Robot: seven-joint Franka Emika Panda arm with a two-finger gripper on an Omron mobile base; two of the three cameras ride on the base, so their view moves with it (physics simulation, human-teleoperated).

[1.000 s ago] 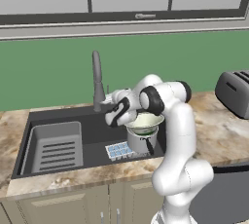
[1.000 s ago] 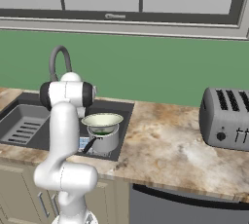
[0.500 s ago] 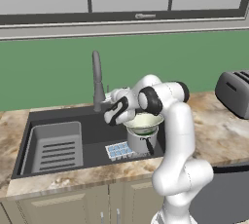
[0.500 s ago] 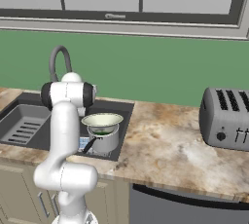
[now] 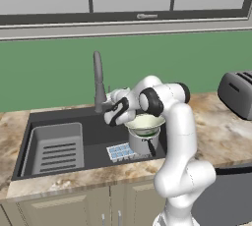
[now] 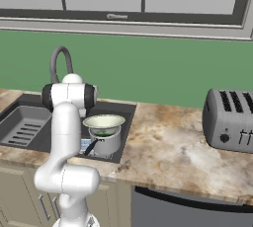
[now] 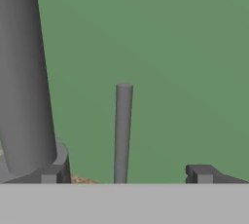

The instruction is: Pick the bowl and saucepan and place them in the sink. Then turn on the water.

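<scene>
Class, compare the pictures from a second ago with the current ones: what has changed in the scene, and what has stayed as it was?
The claw has edged slightly closer to the faucet, open and empty. The bowl still sits on the saucepan in the sink; no water runs.

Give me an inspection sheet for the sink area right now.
Surface: marble-look counter, bare around the sink.
Job's things: bowl sits on top of the saucepan, both inside the sink; no water runs from the faucet.
Clutter: ribbed tray and blue-white ice cube tray in the basin; toaster on the counter.
Grippers: tool open, thin faucet lever between its fingers, ungripped.
Cables: nothing seen.
Surroundings: green wall, window above.
</scene>
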